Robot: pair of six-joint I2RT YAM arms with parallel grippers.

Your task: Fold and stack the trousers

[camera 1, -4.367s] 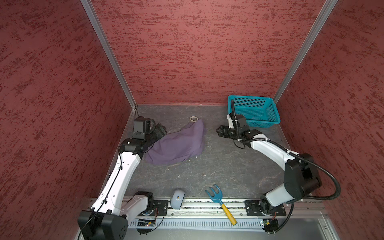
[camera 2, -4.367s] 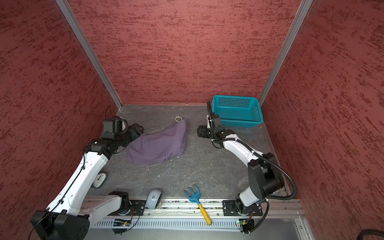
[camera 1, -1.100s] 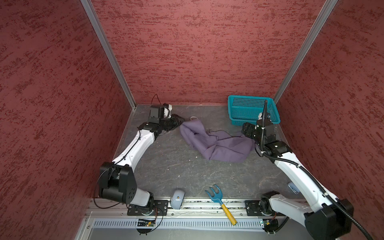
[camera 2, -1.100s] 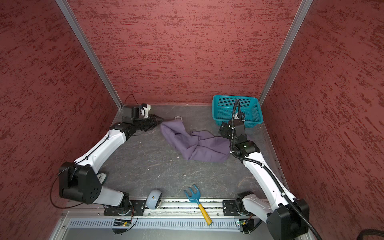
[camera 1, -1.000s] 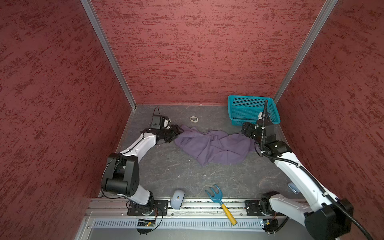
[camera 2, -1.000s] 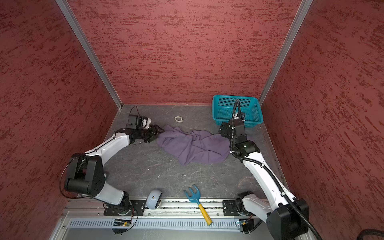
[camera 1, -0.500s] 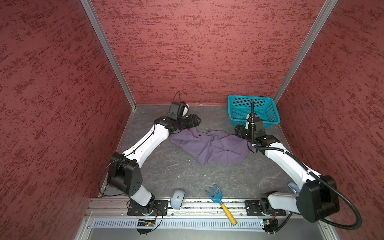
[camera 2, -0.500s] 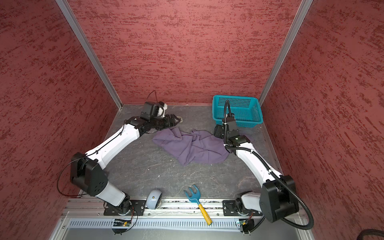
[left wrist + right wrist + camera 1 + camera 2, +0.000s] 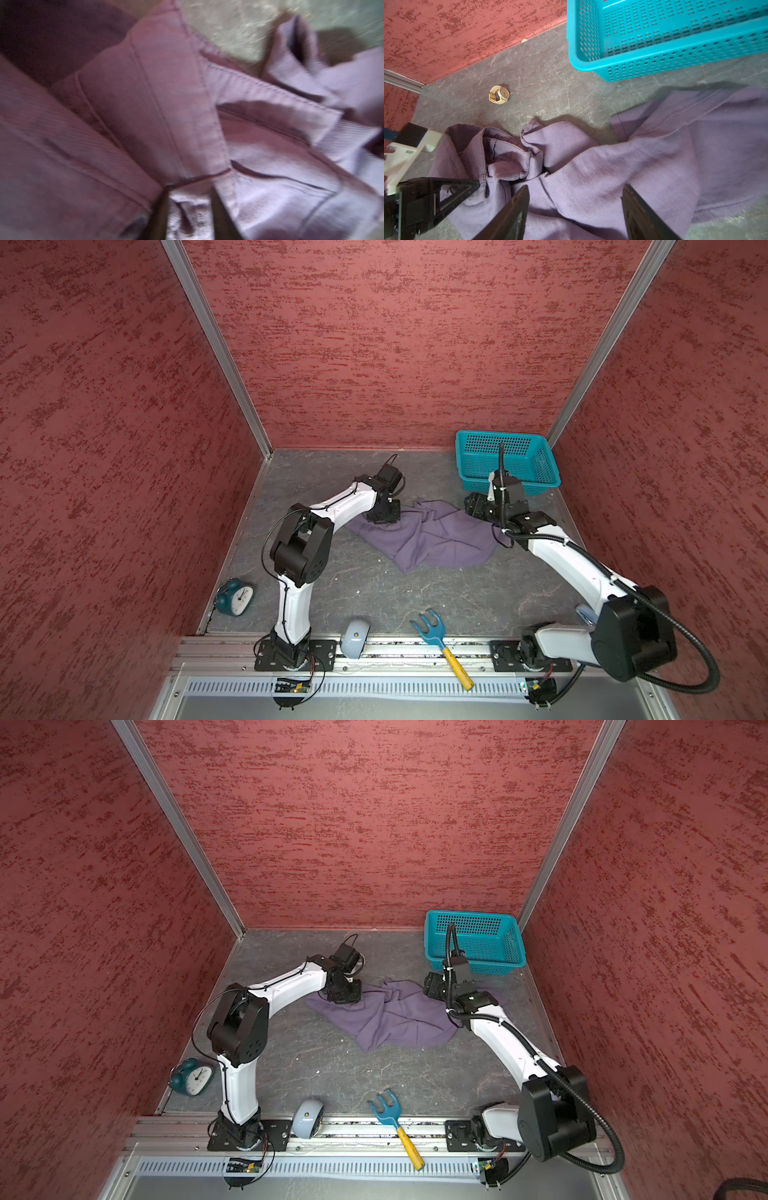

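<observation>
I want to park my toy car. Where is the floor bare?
Bare floor: between the trousers and the blue rake; also between the watch and the teal basket. Crowded around the trousers.

Trousers (image 9: 432, 539) central; basket (image 9: 498, 433) behind right, rake (image 9: 432, 627) in front.

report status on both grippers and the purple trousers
Left gripper shut on a fold of the crumpled lavender cloth trousers. Right gripper open over them. Trousers unfolded. Small cream wristwatch lies beside, not touching.
</observation>
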